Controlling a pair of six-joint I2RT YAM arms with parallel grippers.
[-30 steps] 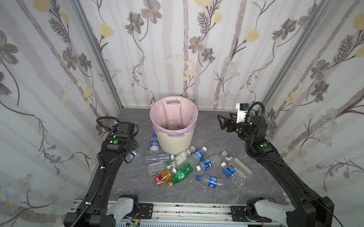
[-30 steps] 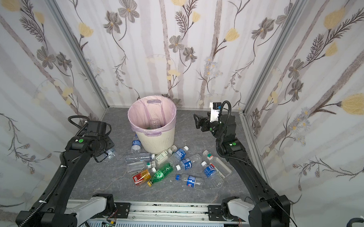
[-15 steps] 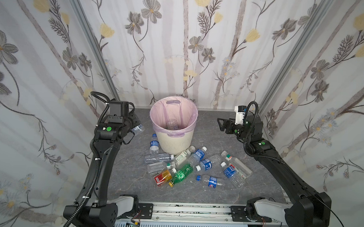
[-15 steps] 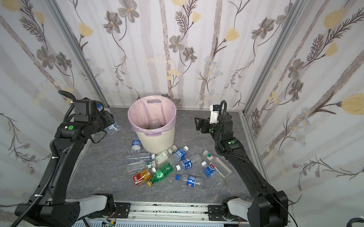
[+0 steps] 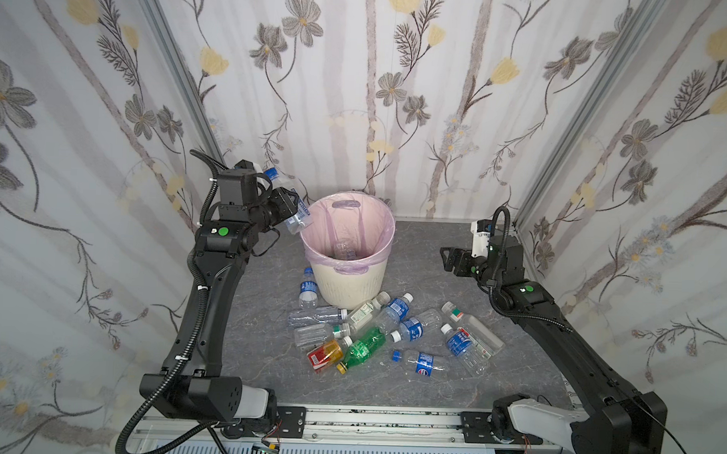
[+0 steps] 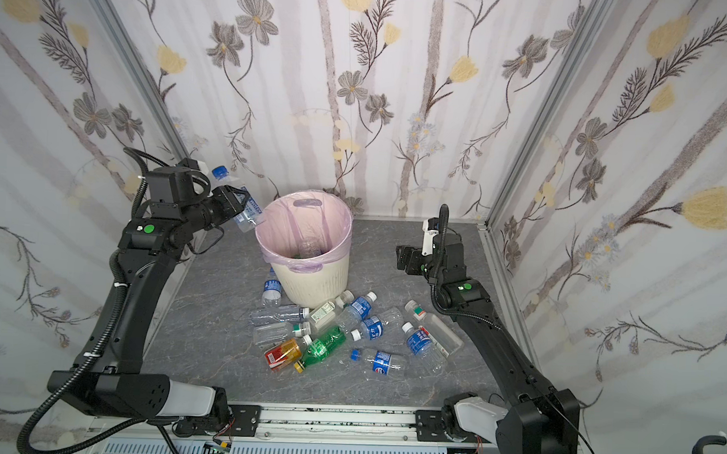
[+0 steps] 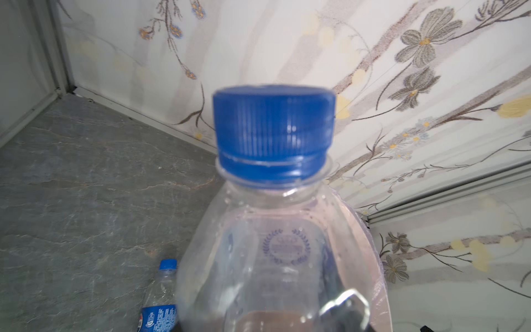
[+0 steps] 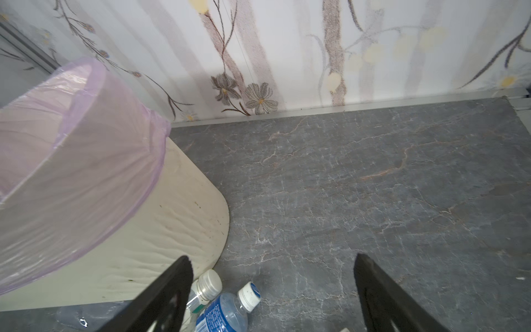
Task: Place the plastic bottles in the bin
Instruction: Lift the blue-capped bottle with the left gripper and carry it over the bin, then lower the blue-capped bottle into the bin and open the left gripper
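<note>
In a top view, raised left arm (image 5: 209,297) holds bottle (image 5: 299,217) beside bin (image 5: 347,283).

Black arms (image 5: 216,289), green dots (image 5: 223,231), ribbed cables (image 5: 200,303)

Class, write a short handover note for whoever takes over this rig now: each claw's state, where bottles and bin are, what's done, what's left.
Left claw: shut on a blue-capped clear bottle, held up at the rim of the bin, not yet released.
Right claw: open, empty, hovering right of the bin.
Done: at least one clear bottle lies inside the bin.
Left: drop the held bottle; about a dozen bottles lie on the grey table before the bin.
</note>
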